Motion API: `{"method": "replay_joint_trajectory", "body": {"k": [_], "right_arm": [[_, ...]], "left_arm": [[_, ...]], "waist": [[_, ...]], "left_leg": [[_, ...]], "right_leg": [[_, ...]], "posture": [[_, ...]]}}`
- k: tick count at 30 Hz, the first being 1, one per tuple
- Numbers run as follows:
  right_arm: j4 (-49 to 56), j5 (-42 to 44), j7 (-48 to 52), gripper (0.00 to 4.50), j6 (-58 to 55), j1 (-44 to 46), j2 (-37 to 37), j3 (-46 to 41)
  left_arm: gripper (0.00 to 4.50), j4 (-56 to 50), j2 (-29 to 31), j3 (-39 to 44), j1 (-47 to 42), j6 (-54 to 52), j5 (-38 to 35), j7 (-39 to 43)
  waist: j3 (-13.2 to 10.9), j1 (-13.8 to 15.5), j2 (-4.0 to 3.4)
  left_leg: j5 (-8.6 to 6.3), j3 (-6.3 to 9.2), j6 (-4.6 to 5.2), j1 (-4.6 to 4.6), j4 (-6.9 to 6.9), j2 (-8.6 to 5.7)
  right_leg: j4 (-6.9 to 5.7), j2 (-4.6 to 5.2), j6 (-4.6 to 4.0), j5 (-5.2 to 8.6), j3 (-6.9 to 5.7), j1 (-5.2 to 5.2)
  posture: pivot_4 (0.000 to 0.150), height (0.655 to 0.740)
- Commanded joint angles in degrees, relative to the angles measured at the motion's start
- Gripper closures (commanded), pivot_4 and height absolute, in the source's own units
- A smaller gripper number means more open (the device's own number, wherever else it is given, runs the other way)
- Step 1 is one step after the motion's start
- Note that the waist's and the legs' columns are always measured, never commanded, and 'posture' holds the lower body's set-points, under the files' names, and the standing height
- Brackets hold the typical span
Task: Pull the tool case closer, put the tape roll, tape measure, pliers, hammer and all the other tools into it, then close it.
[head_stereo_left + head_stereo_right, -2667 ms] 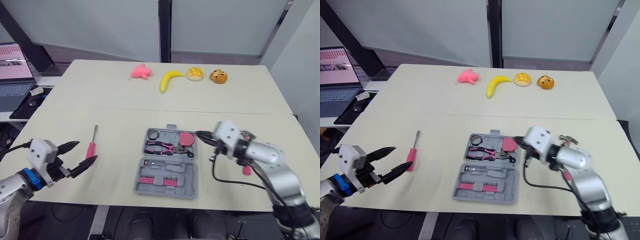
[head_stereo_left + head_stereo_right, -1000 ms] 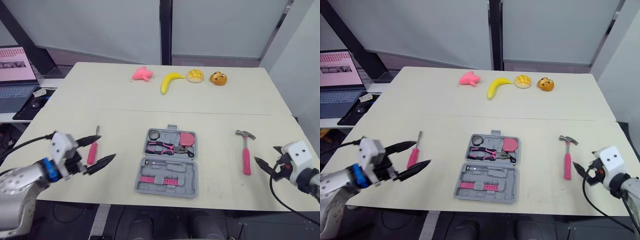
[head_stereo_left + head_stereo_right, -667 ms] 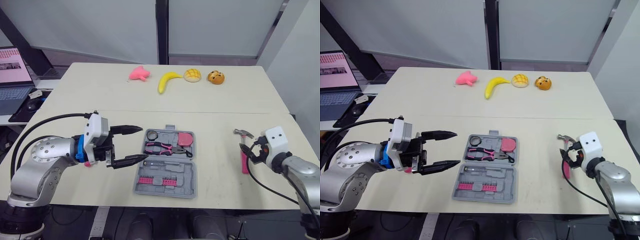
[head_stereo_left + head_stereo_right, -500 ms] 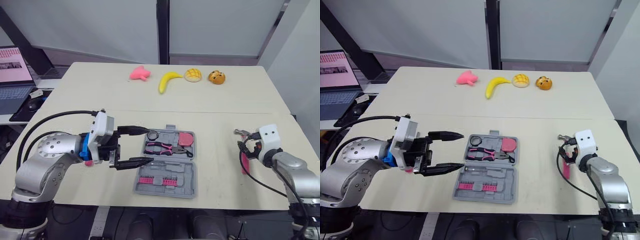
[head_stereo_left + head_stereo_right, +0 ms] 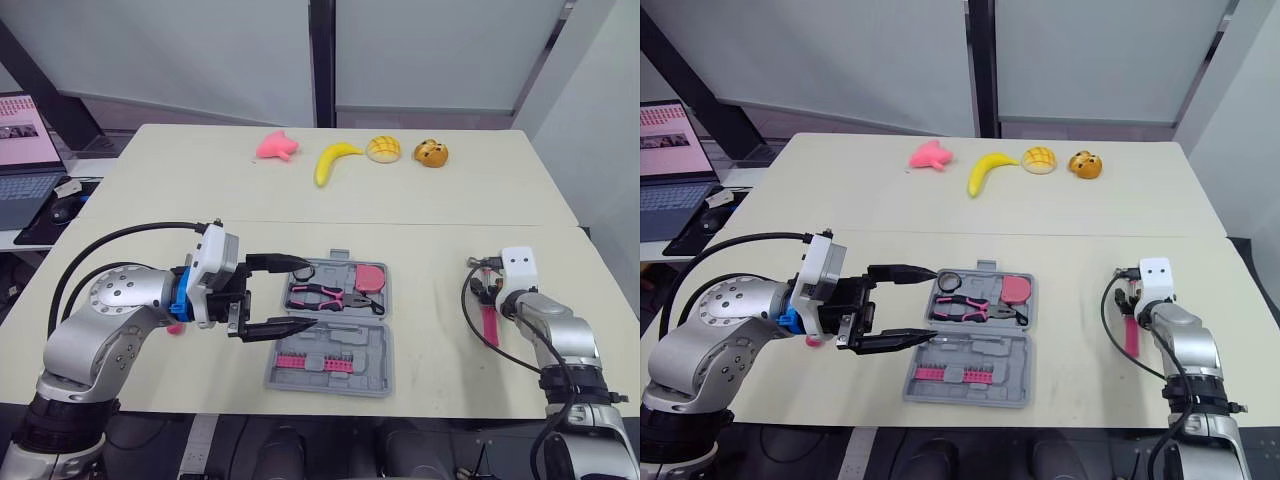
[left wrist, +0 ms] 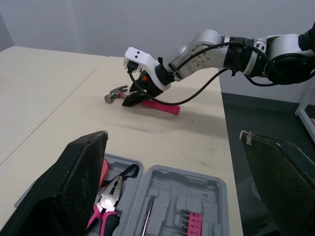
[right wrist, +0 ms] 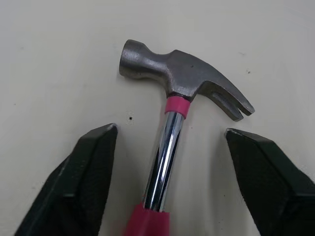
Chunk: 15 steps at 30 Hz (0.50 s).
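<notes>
1. Well left of the tool case (image 5: pixel 330 330), past the edge of the table (image 5: pixel 150 200): a laptop (image 5: pixel 20 150), lid up.
2. Left of the case, near its near half: a small pink object (image 5: pixel 176 328), mostly hidden by the left arm, kind not told.
3. At the case's left edge: the left gripper (image 5: pixel 312 294), fingers spread wide and holding nothing. One tip is by the far left corner and the other is over the near half.
4. The tool case itself lies open and flat, near the table's front edge.
   - Far half: tape roll (image 5: pixel 300 270) in the left corner, pliers (image 5: pixel 320 296) with pink and black handles across the middle, pink tape measure (image 5: pixel 370 276) at the right.
   - Near half: a row of pink bit holders (image 5: pixel 312 361) and a slim metal shaft above it.
5. Beyond the case, well apart, along the far side of the table: pink toy (image 5: pixel 277 146), banana (image 5: pixel 333 160), bun (image 5: pixel 384 149), orange toy (image 5: pixel 431 153).
6. Right of the case, apart from it: the hammer (image 7: pixel 184 73), flat on the table, outside the case, with its steel head away from the robot and its pink handle toward it.
7. Over the hammer's neck, right of the case: the right gripper (image 7: pixel 170 130), fingers spread to either side of the chrome shaft just below the head, clear of it on both sides.
</notes>
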<state>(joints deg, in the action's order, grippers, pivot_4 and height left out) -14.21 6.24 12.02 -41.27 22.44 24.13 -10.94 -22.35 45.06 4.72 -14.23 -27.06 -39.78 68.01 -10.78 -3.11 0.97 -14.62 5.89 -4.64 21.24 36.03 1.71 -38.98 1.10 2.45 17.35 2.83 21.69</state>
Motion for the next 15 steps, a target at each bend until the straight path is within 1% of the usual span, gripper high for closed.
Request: {"method": "replay_joint_trajectory", "body": {"k": [1, 3, 6, 15], "right_arm": [[-1.61, 0.75, -0.96, 1.89, -0.45, 0.62, 0.02, -2.01], [-2.06, 0.77, -1.05, 2.36, -0.47, 0.61, -0.04, -1.91], [-1.91, 0.69, -1.27, 2.83, -0.43, 0.36, -0.26, -1.6], [0.39, 0.42, -1.76, 3.91, -0.69, -1.34, -1.02, -0.54]], "left_arm": [[0.0, -1.15, 0.2, 0.55, 0.17, 0.97, 0.31, -0.31], [0.0, -1.18, 0.12, 0.54, 0.41, 1.07, 0.59, -0.39], [0.0, -1.25, -0.08, 0.39, 0.57, 1.19, 0.91, -0.52], [0.0, -1.28, -0.41, 0.38, 0.73, 1.35, 1.38, -1.3]], "waist": [[0.0, 0.02, 0.0], [0.0, 0.02, 0.0], [0.0, 0.03, 0.0], [0.0, 0.03, 0.0]], "left_leg": [[0.0, 0.01, 0.0, 0.01, 0.0, 0.0], [0.0, 0.01, 0.0, 0.01, 0.0, 0.0], [0.0, 0.01, 0.0, 0.01, 0.0, 0.0], [0.0, 0.02, 0.0, 0.01, 0.0, 0.0]], "right_leg": [[0.0, 0.0, 0.0, 0.0, -0.01, 0.0], [0.0, 0.0, 0.0, 0.0, -0.01, 0.0], [0.0, 0.0, 0.0, 0.0, -0.01, 0.0], [0.0, 0.0, 0.0, 0.0, -0.01, 0.0]], "posture": [[0.15, 0.74], [0.15, 0.74], [0.15, 0.74], [0.15, 0.74]]}}
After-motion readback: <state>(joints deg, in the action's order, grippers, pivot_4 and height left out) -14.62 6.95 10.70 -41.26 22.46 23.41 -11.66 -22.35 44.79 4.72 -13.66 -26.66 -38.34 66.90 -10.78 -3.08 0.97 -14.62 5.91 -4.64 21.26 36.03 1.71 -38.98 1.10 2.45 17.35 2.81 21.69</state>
